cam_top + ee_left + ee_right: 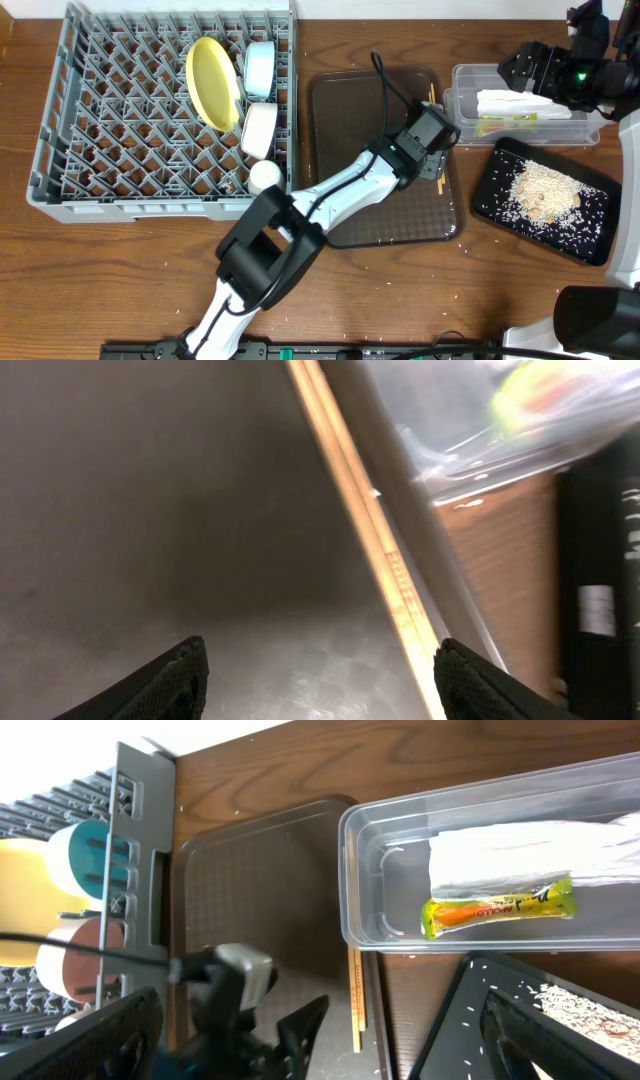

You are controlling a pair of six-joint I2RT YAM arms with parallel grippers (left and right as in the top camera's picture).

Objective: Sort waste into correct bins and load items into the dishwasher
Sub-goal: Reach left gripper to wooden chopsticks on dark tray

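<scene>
Right now the left tool [320, 660] hangs low over the right edge of the brown serving tray [345, 130], its two fingers spread wide with nothing between the pads. The pair of wooden chopsticks [385, 575] lies along that tray edge, running on a diagonal through the gap and much closer to one finger than the other. The wrist view is blurred, so whether that finger touches the wood is hard to say; it looks just apart.

Beyond the chopsticks, on the far side from the tool's palm, stands the clear tub [462, 95]. It holds the crumpled paper wrapper [520, 103] and, against its near wall, the green-and-yellow sachet [500, 908]. Beside the tub sits the black tray [490, 195] with the rice scraps [545, 192] heaped in its middle and stray grains scattered about the heap.

The right tool [518, 70] hovers above the tub's far end, jaws at full spread and empty, the tub below and ahead of it.

Behind the left tool, past the other side of the serving tray, the grey rack [120, 120] rests on the bench [400, 290]. It carries the yellow plate [212, 80] on edge, the light blue bowl [260, 65], the white bowl [258, 128] and the white cup [265, 175], all grouped near its right wall.
</scene>
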